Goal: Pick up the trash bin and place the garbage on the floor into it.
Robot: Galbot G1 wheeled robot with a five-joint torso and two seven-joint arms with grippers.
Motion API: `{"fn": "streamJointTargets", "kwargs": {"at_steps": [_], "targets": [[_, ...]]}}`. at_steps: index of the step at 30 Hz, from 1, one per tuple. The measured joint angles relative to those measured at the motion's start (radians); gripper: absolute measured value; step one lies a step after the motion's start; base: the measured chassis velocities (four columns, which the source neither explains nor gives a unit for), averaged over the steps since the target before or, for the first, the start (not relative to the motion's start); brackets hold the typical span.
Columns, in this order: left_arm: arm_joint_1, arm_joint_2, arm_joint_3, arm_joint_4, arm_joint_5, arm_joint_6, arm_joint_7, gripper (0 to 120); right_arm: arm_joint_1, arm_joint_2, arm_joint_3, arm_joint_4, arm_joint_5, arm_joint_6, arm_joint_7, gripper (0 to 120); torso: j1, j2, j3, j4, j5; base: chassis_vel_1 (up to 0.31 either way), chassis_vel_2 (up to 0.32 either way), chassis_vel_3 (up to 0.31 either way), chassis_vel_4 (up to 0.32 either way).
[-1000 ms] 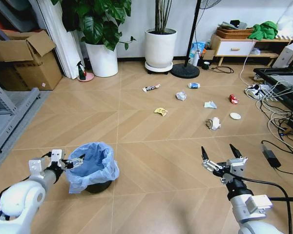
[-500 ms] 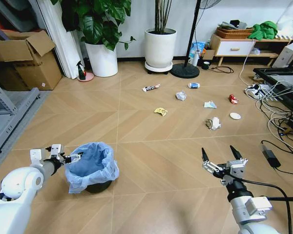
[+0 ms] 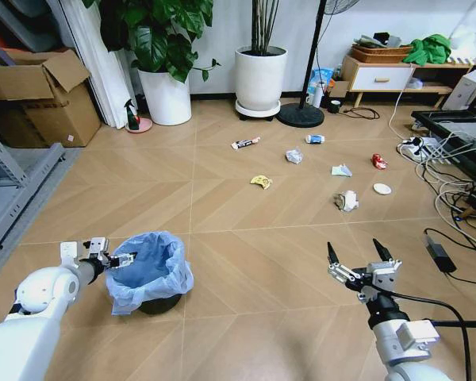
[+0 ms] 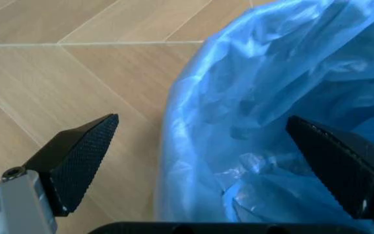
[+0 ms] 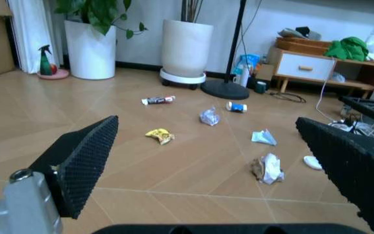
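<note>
Your left gripper (image 3: 120, 259) is sitting at the left rim of the small round dark trash bin lined with crinkly light-blue plastic (image 3: 149, 272), its fingers (image 4: 76, 158) spread wide: in the left wrist view one finger is standing outside the bag over the tan chevron wood-look floor (image 3: 246, 238), the other inside. Your right gripper (image 3: 355, 258) is hovering well apart, fingers released, empty. The scattered garbage (image 3: 347, 200) is lying farther ahead.

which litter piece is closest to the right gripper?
The crumpled paper wad: it lies nearest the open right gripper, with the white disc and the rest farther toward the wall.
</note>
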Motion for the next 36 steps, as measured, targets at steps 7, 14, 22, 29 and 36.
{"fn": "streamJointTargets", "kwargs": {"at_steps": [7,14,22,29,36], "targets": [[-0.008,0.000,0.007,0.028,0.013,-0.001,0.002,100,0.001,-0.002,0.001,-0.004,0.000,0.000,0.000,100,0.000,0.000,0.000,0.0000,0.0000,0.000,0.000,0.000,0.000],[-0.012,-0.003,0.016,0.042,0.024,-0.002,0.002,82,0.003,-0.001,0.001,-0.005,0.002,0.000,0.001,100,0.000,0.000,0.000,0.0000,0.0000,0.000,0.000,0.000,0.000],[-0.008,-0.002,0.015,0.050,0.045,-0.005,0.028,52,0.003,-0.002,0.003,-0.004,0.005,0.000,0.003,100,0.000,0.000,0.000,0.0000,0.0005,0.000,0.000,0.000,0.000],[-0.001,0.001,0.011,0.049,0.059,-0.009,0.049,24,0.004,-0.003,0.003,-0.004,0.005,-0.001,0.004,100,0.000,0.000,0.000,0.0001,0.0002,0.000,0.000,0.000,0.000],[0.001,0.003,0.011,0.049,0.067,-0.019,0.056,4,0.004,-0.004,0.002,-0.004,0.005,-0.001,0.005,100,0.000,0.000,0.000,0.0000,-0.0001,0.000,0.000,0.000,0.000]]}}
